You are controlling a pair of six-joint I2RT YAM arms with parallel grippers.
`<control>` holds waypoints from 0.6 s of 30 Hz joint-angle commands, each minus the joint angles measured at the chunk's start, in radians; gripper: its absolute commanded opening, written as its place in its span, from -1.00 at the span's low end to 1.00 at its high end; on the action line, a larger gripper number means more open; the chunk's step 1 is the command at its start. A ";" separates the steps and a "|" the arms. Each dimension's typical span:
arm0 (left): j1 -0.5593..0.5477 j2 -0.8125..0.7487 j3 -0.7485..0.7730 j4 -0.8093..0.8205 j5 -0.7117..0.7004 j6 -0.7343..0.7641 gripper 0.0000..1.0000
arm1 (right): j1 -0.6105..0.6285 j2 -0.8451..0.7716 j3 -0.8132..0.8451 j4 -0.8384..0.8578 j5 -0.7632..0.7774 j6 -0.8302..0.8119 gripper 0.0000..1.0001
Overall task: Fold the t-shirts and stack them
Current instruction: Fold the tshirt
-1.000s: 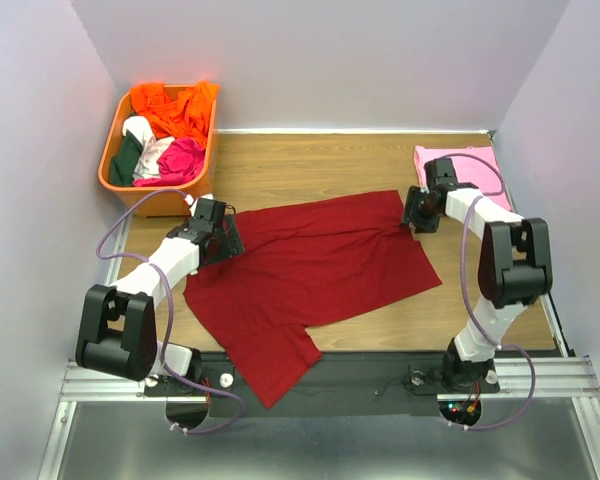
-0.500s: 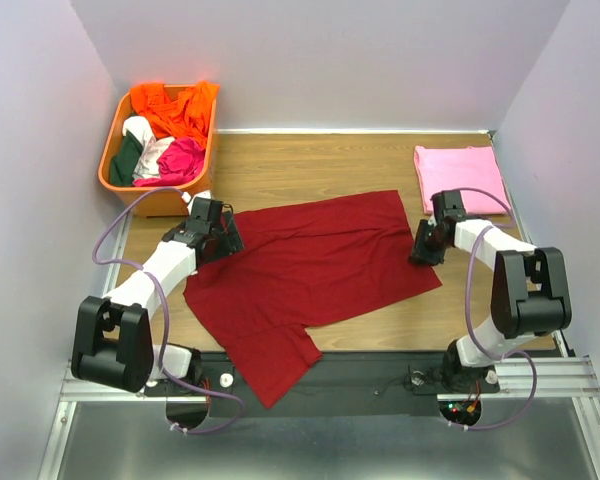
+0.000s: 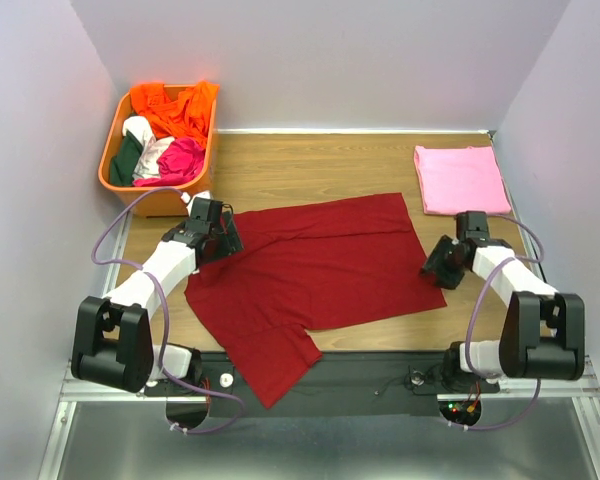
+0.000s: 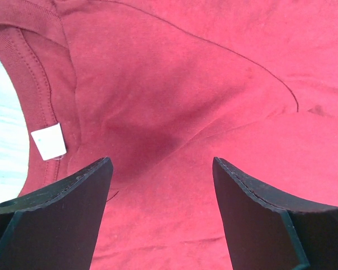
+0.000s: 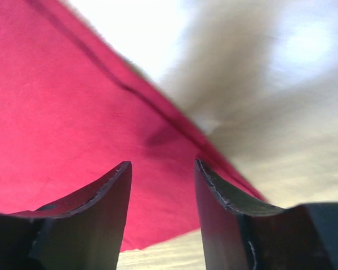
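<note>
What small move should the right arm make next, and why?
Probably lift the right gripper, still open, off the right edge of the maroon t-shirt. Its jaws stand apart just over that edge, gripping nothing, and the shirt lies spread flat, unfolded. The left gripper hangs open above the collar by the white label, so that one seems set to pinch for a fold.

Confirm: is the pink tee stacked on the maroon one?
No, the pink tee lies folded at the far right, apart from the spread maroon tee.

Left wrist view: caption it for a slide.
Open left end effector poised above the maroon t-shirt, beside its white neck label.
</note>
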 commanded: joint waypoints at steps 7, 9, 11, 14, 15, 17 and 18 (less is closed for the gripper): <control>0.052 -0.037 0.047 -0.081 -0.029 -0.020 0.72 | -0.083 -0.155 0.074 -0.060 0.122 -0.015 0.18; 0.076 -0.052 0.045 -0.099 -0.052 -0.020 0.72 | -0.081 -0.144 0.122 -0.030 0.050 -0.063 0.18; 0.121 -0.060 0.036 -0.108 -0.060 -0.020 0.72 | -0.079 -0.089 0.189 0.003 0.003 -0.084 0.18; 0.167 -0.062 0.010 -0.105 -0.046 -0.026 0.75 | -0.060 0.030 0.261 0.054 -0.083 -0.101 0.17; 0.176 -0.059 -0.001 -0.098 -0.040 -0.030 0.72 | -0.053 0.063 0.283 0.063 -0.103 -0.100 0.16; 0.199 -0.054 -0.030 -0.090 -0.029 -0.037 0.68 | -0.017 0.129 0.326 0.085 -0.125 -0.097 0.10; 0.204 -0.046 -0.035 -0.090 -0.015 -0.040 0.66 | 0.000 0.181 0.375 0.088 -0.129 -0.097 0.10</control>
